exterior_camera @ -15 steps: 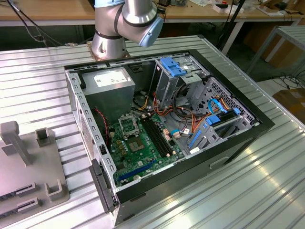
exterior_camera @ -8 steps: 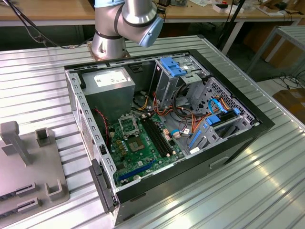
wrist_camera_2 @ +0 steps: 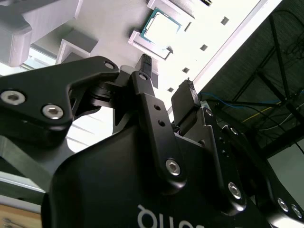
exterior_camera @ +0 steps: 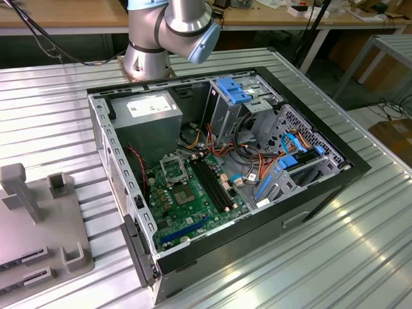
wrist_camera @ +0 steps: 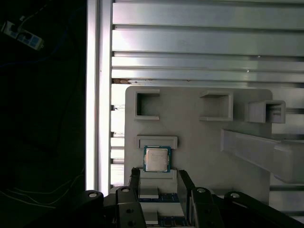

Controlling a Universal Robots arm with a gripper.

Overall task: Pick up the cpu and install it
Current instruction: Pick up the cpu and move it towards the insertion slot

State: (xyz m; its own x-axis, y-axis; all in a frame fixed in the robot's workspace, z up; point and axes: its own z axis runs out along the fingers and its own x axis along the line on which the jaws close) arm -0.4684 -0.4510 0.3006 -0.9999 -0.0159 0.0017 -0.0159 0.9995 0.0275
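in the exterior view, going from the exterior view's left, the grey holder tray [exterior_camera: 38, 238] is lying on the ribbed aluminium table [exterior_camera: 360, 257]. next to it the open computer case [exterior_camera: 106, 129] is standing with its motherboard [exterior_camera: 193, 206] showing, and the black cpu socket [exterior_camera: 174, 169] is sitting just below the grey power supply [exterior_camera: 145, 112]. the robot arm [exterior_camera: 170, 26] is rising from its base behind the case.

in both wrist views the claw [wrist_camera: 159, 178] [wrist_camera_2: 166, 73] is hovering over this tray [wrist_camera: 199, 142], well apart from the case. its two black fingers [wrist_camera: 134, 180] are standing apart and are gripping nothing. the cpu [wrist_camera: 157, 158] [wrist_camera_2: 161, 26] is lying flat in its small pocket on the tray, just ahead of the fingertips and about in the line of the gap between them. it is not touching the claw. a raised grey lip is sitting on the far side of the chip from the claw, and another on the near side.

so the picking is, i think, not yet done, and the socket is waiting without its chip.

what could go wrong: the chip is very thin, so the fingers are getting only a little edge to hold. if the claw is coming down a bit off the centre, one finger may land on the metal top or on a lip, and the chip may tilt in the pocket or slip out. a crooked grip here would also be bringing the chip crooked to the socket, and this may harm the contacts.
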